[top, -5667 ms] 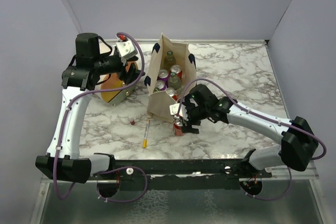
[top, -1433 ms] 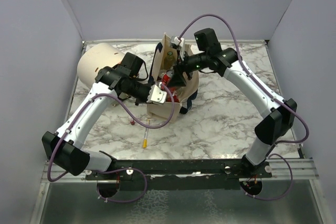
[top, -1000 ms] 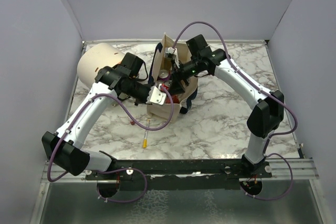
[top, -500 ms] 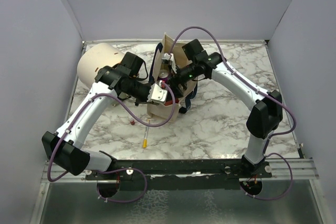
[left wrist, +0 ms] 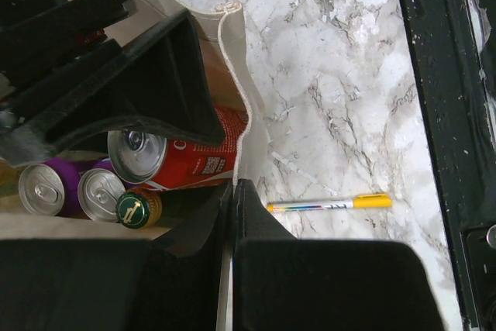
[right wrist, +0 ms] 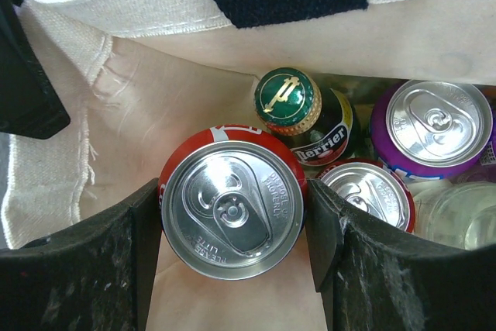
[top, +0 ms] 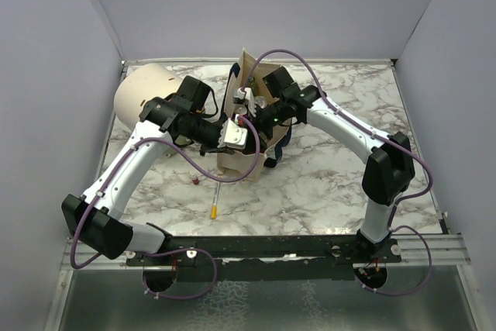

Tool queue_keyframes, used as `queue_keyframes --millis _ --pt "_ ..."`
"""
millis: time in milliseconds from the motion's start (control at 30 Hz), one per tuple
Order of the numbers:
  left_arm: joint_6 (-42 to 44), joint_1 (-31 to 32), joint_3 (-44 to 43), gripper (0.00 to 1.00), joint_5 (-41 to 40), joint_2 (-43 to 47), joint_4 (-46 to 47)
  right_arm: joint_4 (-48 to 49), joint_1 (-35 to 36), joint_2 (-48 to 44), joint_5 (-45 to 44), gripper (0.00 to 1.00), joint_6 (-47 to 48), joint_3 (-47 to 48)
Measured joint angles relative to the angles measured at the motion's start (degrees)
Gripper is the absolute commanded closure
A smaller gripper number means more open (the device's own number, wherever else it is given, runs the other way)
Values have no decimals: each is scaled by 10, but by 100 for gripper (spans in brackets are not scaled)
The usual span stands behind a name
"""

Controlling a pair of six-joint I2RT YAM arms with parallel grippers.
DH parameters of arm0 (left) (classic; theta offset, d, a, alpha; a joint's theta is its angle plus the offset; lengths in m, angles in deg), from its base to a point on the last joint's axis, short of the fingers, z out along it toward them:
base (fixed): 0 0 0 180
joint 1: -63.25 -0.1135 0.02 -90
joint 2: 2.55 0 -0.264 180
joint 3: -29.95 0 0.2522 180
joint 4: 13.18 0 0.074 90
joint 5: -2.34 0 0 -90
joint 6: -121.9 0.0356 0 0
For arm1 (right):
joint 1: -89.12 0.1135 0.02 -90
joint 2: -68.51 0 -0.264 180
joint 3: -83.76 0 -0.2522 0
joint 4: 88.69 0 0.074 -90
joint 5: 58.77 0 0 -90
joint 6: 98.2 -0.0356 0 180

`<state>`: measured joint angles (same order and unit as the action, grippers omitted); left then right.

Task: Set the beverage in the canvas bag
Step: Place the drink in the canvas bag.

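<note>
The beverage, a red can (right wrist: 231, 208), stands upright between the fingers of my right gripper (right wrist: 232, 222), which is shut on its sides. It hangs inside the cream canvas bag (right wrist: 132, 91), close to the near wall. In the top view my right gripper (top: 248, 116) reaches down into the bag (top: 236, 162). My left gripper (left wrist: 234, 185) is shut on the bag's rim (left wrist: 232, 44) and holds that edge outward. From the left wrist the red can (left wrist: 198, 162) shows inside the bag between the right gripper's black fingers (left wrist: 116, 91).
Inside the bag are a green-capped Perrier bottle (right wrist: 288, 100), a purple can (right wrist: 432, 125), another red can (right wrist: 368, 191) and a clear bottle (right wrist: 465, 215). A yellow-capped pen (left wrist: 329, 205) lies on the marble in front. A cream drum-shaped thing (top: 143, 91) stands at the left.
My right gripper has moved left and up with the red can, into the bag's mouth. The left gripper has moved down and closed on the rim.
</note>
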<state>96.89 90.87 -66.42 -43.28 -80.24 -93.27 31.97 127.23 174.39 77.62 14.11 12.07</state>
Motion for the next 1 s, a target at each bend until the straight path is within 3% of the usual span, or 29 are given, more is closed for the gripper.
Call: queue_keyframes --millis 633,1000 --pt "-16 -17 13 100 14 8 4 50 36 0 -82 91 -11 -49" --pt "-14 -22 23 100 19 16 8 93 52 -9 -116 80 -5 -86"
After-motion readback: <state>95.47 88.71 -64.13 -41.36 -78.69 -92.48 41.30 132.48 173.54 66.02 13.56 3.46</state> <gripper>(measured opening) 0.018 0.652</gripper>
